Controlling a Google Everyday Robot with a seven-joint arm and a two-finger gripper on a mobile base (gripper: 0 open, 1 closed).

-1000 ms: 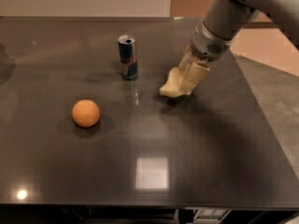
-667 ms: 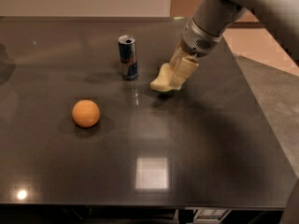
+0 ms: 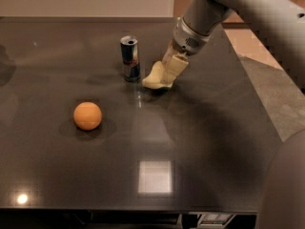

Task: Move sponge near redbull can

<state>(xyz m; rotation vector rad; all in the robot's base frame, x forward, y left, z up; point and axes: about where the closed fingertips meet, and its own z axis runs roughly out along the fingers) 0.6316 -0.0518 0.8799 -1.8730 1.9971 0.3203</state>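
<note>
sponge: carried left over last second; now just beside can, low at bench.
hand: clamped on sponge, right of can.
task: nearness judged met; release pending.

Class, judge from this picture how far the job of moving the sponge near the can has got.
Done: the sponge is close beside the can, a narrow gap apart, and its lower edge seems to touch the table. In hand: the hand grips the sponge's upper end. Left: open the hand and draw the arm away without knocking the can.
</note>
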